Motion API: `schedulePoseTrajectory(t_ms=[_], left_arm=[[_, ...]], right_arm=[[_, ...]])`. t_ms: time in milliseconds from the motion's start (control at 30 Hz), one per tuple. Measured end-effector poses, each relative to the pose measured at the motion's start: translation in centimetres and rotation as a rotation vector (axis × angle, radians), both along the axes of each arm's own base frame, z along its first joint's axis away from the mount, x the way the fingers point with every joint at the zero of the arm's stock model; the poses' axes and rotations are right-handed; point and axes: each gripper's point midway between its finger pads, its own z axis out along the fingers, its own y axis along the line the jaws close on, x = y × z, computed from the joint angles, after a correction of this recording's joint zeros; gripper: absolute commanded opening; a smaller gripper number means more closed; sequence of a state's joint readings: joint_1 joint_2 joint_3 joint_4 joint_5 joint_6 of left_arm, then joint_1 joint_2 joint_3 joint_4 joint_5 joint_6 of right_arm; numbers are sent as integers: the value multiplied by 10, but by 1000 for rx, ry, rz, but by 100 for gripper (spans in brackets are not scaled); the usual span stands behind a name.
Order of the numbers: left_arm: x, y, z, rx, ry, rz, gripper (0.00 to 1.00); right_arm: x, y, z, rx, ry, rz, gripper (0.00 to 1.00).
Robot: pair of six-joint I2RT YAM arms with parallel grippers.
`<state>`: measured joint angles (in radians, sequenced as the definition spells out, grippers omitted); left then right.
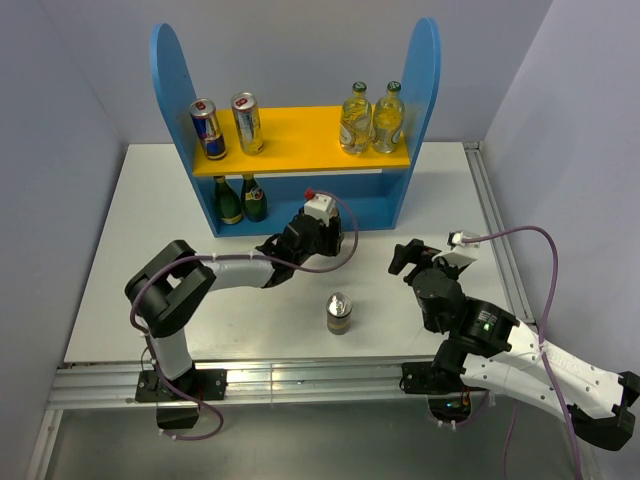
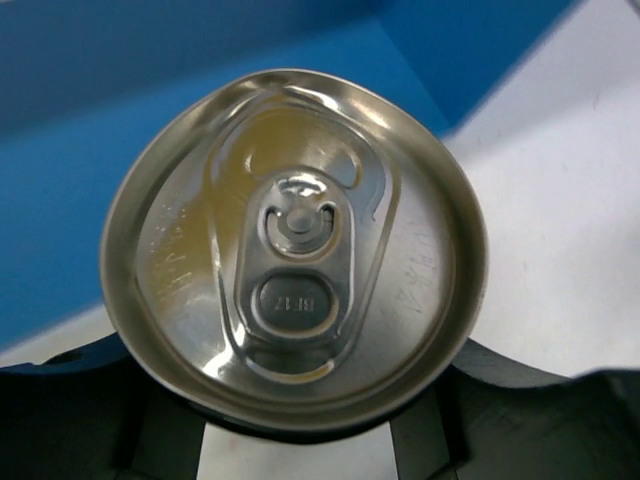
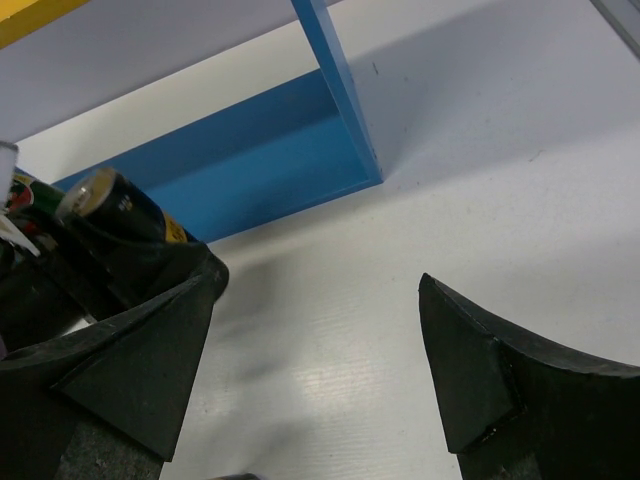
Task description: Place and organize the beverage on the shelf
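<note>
Left hand (image 1: pixel 318 232) is clamped on a black-and-gold can (image 2: pixel 295 250), just in front of the shelf (image 1: pixel 172 80), by its lower level (image 3: pixel 250 170). Right hand (image 3: pixel 320 290) is spread wide and holds nothing. Second can (image 1: pixel 340 312) stands on the tabletop (image 1: pixel 110 290) between the arms. Cans are probably light, thin-walled, slick and easy to dent. Best grip is mid-body across the diameter, moderate squeeze, kept upright.

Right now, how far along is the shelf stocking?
Done: a blue can, a pale can and two clear bottles stand on the yellow board; two green bottles sit on the lower level. In hand: the left gripper is shut on a black-and-gold can by that level. Left: a loose can stands on the table; the right gripper is open, empty.
</note>
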<state>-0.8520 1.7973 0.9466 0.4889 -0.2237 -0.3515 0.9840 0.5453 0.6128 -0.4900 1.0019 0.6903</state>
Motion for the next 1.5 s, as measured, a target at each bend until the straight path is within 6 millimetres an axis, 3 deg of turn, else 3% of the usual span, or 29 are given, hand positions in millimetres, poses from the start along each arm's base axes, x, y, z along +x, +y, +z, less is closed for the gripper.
schedulePoseTrajectory(t_ms=[300, 400, 733, 933, 1200, 1233, 1267, 1333, 1367, 1500], left_arm=[[52, 3, 32, -28, -97, 104, 0], [69, 4, 27, -21, -115, 131, 0], [92, -7, 6, 5, -130, 164, 0], [101, 6, -10, 26, -117, 214, 0], [114, 13, -10, 21, -135, 270, 0], [115, 12, -10, 19, -137, 271, 3], [116, 11, -10, 18, -139, 272, 11], [118, 10, -10, 16, -142, 277, 31], [119, 10, -10, 14, -143, 277, 52], [119, 9, -9, 11, -147, 276, 81]], right_arm=[[0, 0, 0, 2, -1, 0, 90], [0, 0, 0, 2, -1, 1, 90], [0, 1, 1, 5, -3, 2, 90], [1, 2, 2, 8, -6, 3, 90], [2, 4, 0, 3, 0, 9, 90], [2, 4, 0, 3, 0, 9, 90], [2, 4, 0, 3, 1, 10, 90], [2, 4, 0, 3, 1, 10, 90], [2, 4, 0, 3, 1, 10, 90], [2, 6, -1, 4, 4, 15, 90]])
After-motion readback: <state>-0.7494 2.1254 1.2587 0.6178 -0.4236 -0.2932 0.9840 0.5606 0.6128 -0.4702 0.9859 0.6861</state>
